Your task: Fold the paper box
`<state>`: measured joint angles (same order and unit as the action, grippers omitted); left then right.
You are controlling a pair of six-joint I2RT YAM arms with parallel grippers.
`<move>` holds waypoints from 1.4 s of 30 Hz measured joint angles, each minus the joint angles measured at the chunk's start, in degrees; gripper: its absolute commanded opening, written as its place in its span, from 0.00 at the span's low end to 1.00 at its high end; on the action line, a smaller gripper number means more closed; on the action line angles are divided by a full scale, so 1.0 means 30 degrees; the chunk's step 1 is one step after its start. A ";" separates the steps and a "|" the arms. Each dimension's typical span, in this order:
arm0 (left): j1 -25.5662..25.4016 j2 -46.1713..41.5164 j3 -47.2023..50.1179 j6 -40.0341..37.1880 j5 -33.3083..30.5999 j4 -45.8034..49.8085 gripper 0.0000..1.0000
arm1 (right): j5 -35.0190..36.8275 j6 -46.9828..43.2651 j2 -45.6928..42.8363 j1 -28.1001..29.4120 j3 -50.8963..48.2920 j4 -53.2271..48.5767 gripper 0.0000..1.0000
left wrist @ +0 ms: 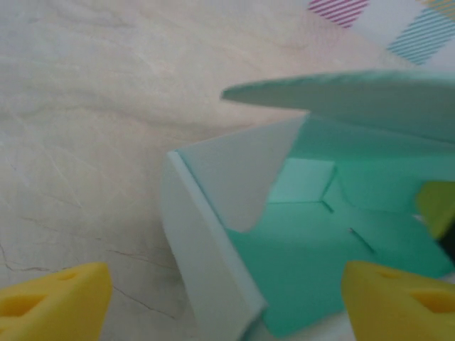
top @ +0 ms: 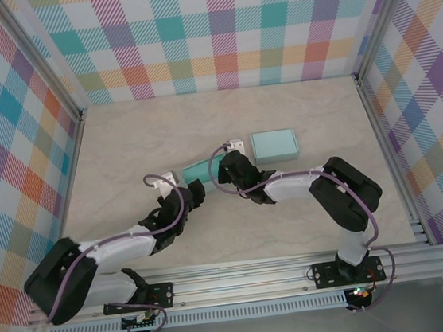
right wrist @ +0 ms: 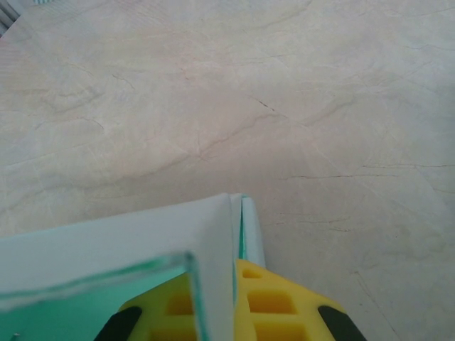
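Teal paper box [top: 202, 168] on tabletop [top: 123, 145], open side facing left end effector [left wrist: 227, 298]; yellow pads [left wrist: 57, 298] spread wide, box between and just ahead. Right end effector [top: 227, 169] pressed together, pinching box wall. Second teal box [top: 273, 144] just beyond it, apart.

You are looking down on a pale beige tabletop [top: 201, 128] veined like marble, and its thin dark crack lines show clearly in the close views. Around it on three sides you have walls in a pastel plaid of teal, pink, orange and purple: the back wall [top: 214, 30], the left wall [top: 1, 159] and the right wall [top: 435, 109]. Silver metal posts [top: 46, 70] run up the corners, and a slotted aluminium rail [top: 250, 279] spans the near edge. The light is soft and even.
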<state>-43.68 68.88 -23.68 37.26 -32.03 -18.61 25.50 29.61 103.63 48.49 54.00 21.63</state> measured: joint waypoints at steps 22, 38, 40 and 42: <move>0.0277 -0.7563 -0.4116 -0.1304 0.0262 0.9355 0.83 | -0.0015 -0.1435 -0.0699 0.1326 -0.1588 -0.2477 0.36; 0.5115 -0.0772 -0.8801 -0.3606 0.5071 1.2269 0.92 | -0.0058 -0.1727 -0.7359 0.2368 -0.3337 -0.7737 1.00; 0.5552 -0.0015 -0.9187 -0.3898 0.5508 1.2429 0.92 | -0.0124 -0.1705 -0.8546 0.2368 -0.3679 -0.8058 1.00; 0.5807 0.0867 -0.9668 -0.4204 0.5843 1.2611 0.92 | -0.0146 -0.1639 -0.9551 0.2361 -0.3752 -0.8393 1.00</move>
<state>-26.26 71.48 -52.69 24.64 -14.50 19.22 25.06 24.69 74.98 55.57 42.74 -3.55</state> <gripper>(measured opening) 0.922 0.996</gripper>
